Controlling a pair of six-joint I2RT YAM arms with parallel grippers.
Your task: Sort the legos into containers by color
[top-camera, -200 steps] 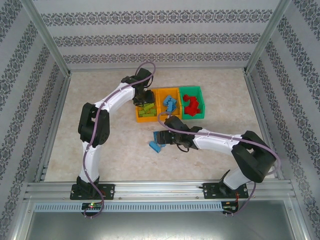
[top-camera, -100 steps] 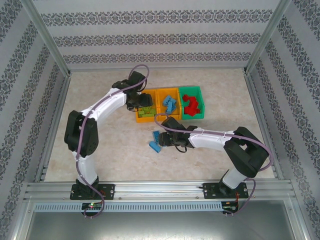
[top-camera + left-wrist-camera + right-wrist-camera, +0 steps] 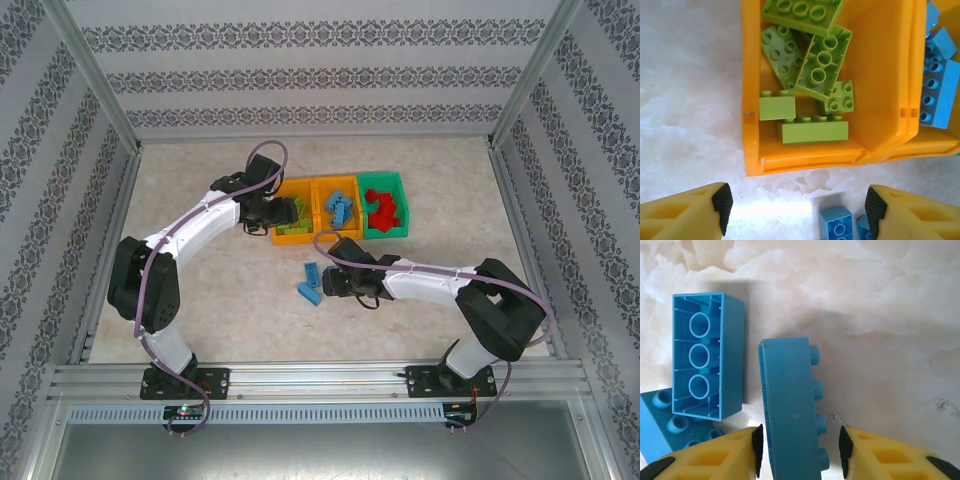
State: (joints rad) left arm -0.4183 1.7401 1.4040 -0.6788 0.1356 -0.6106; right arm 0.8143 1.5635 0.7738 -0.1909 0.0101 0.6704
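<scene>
Right gripper (image 3: 799, 450) is down at the table (image 3: 200, 200), in front of the row of containers (image 3: 340, 208), its jaws spread just wider than a long blue lego (image 3: 790, 405) that stands between them. That brick lies on its side, a single line of four studs facing the right pad, with a thin gap still showing there. Just beside it, on the left, an upside-down blue lego (image 3: 707, 370) shows its hollow underside and three round tubes. A third blue lego (image 3: 660, 425) sits stud-up and tilted, touching the upside-down one's near corner.

Left gripper (image 3: 797, 205) hovers at the front of the row's left end, jaws wide apart and empty. Below it the left orange bin (image 3: 752, 75) holds six lime green legos (image 3: 812, 131), some stud-up, some flipped, one long brick flat against the front wall. The middle orange bin (image 3: 935, 145), joined to the first, holds blue legos (image 3: 340, 207). The green bin (image 3: 386, 234) at the row's right end holds red legos (image 3: 382, 208).
</scene>
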